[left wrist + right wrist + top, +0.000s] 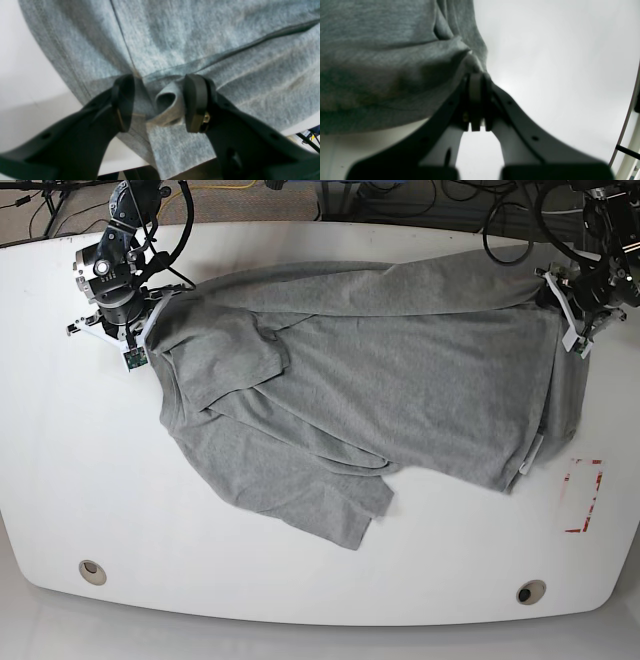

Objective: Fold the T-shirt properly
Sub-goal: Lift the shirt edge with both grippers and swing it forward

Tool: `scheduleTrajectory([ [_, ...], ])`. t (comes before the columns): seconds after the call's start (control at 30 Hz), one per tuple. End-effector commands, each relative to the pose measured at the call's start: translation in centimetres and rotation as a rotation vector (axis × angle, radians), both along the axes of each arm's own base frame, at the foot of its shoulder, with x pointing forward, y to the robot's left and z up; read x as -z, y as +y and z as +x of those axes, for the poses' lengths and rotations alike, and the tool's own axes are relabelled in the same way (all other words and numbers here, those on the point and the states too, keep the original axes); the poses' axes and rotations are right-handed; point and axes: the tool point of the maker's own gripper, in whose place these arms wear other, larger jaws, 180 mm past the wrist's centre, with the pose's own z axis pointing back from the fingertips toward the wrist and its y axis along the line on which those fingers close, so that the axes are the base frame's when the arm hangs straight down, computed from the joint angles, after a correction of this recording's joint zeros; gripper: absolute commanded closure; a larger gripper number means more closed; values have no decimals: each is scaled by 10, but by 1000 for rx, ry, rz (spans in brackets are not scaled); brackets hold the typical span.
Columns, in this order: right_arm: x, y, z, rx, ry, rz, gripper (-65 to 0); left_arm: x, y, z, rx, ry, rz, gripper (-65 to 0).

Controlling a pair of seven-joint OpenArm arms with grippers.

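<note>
The grey T-shirt (400, 380) lies crumpled across the white table (100, 480), one sleeve folded over at its left; no lettering shows. In the base view my right gripper (140, 340) is at the shirt's far left corner. The right wrist view shows it (477, 77) shut, with a bunch of the cloth (382, 62) pinched at its tips. My left gripper (570, 320) is at the shirt's right edge. In the left wrist view its jaws (160, 85) stand apart over the cloth (200, 37), with a loose loop of fabric (166, 105) between them, against one finger.
A red-and-white marked rectangle (582, 495) lies on the table right of the shirt. Two round holes (92, 570) (531, 591) sit near the front edge. Cables (430, 200) run behind the table. In the left wrist view the table edge (125, 167) is just below the gripper.
</note>
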Motion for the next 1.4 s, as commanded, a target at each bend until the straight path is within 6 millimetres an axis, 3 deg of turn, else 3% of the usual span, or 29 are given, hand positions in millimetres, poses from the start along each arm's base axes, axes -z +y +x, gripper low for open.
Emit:
scheduleTrajectory([
  [0.0, -10, -3, 7, -4, -40, -13, -8, -8, 6, 5, 8, -23, 17, -268],
  [0.23, -10, -3, 7, -4, -40, -13, -8, -9, 6, 6, 9, -26, 22, -6],
  [0.43, -10, -3, 7, -4, -40, -13, -8, -16, 5, 11, 17, -50, 26, -6],
  [0.9, -11, -2, 8, -4, -43, -12, -8, -64, -19, 21, 142, -184, 106, -6],
  [1.37, -14, -2, 13, -4, -57, -12, -8, -81, 17, 6, 58, -195, 184, -11],
])
